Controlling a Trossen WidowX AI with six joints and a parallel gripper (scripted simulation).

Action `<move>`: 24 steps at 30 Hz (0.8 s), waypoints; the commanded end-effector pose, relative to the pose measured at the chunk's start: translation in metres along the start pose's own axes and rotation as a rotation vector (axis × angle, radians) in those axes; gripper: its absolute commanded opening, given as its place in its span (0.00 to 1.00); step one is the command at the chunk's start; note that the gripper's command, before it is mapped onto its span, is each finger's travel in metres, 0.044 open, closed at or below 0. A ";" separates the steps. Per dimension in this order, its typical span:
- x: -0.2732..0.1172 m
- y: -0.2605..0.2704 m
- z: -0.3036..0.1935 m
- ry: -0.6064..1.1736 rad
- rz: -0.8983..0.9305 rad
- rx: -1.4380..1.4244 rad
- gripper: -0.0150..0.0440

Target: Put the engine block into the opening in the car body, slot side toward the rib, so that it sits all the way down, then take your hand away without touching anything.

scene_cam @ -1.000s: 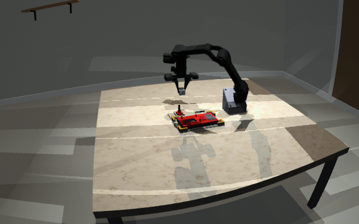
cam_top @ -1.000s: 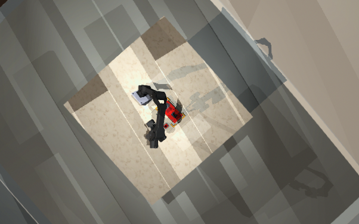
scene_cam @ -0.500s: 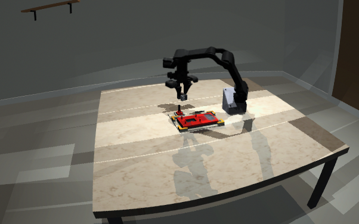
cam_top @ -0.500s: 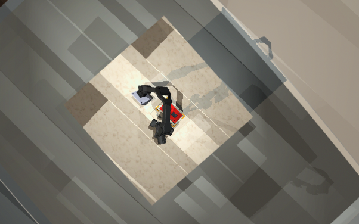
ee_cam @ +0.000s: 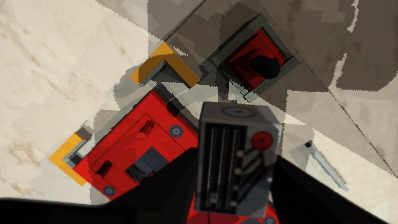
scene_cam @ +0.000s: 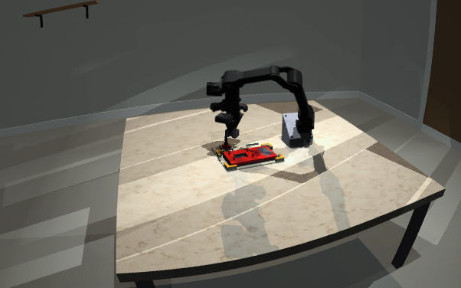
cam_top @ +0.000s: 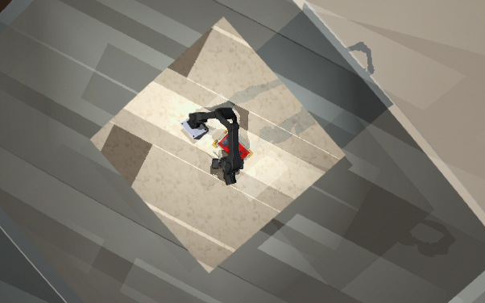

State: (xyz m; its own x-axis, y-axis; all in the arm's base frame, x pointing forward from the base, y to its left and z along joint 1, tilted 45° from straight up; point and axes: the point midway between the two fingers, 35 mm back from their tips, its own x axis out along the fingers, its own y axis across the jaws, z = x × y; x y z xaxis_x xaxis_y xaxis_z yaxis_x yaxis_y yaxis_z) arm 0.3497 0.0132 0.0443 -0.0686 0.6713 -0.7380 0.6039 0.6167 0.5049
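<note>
My gripper (scene_cam: 234,129) (ee_cam: 233,159) is shut on the engine block (ee_cam: 239,160) (scene_cam: 235,133), a grey box with black slots and a red disc on the face seen in the wrist view. The block hangs above the table beside the near end of the car body. The red car body (cam_top: 242,151) (scene_cam: 259,155) (ee_cam: 125,137) lies flat between yellow corner brackets (ee_cam: 65,152). Its dark rectangular opening (scene_cam: 240,155) (ee_cam: 150,162) shows left of the block in the wrist view. In the top view the arm hides the block. I cannot make out the rib.
A small red part with a black knob (ee_cam: 265,66) sits in a grey square holder near the car body's end. Short red posts rise from the body. A thin grey rod (ee_cam: 327,167) lies to the right in the wrist view. The arm's base (scene_cam: 292,132) stands past the far end.
</note>
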 end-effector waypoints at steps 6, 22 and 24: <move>0.008 0.019 -0.020 0.001 0.011 -0.251 0.25; 0.025 0.049 -0.059 0.012 0.031 -0.716 0.25; 0.028 0.052 -0.064 0.014 0.034 -0.774 0.25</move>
State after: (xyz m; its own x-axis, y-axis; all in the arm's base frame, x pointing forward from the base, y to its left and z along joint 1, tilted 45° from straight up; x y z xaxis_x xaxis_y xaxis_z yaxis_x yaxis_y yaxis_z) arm 0.3312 0.0828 0.0748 -0.0749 0.6908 -0.7192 -0.0446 0.7182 0.6945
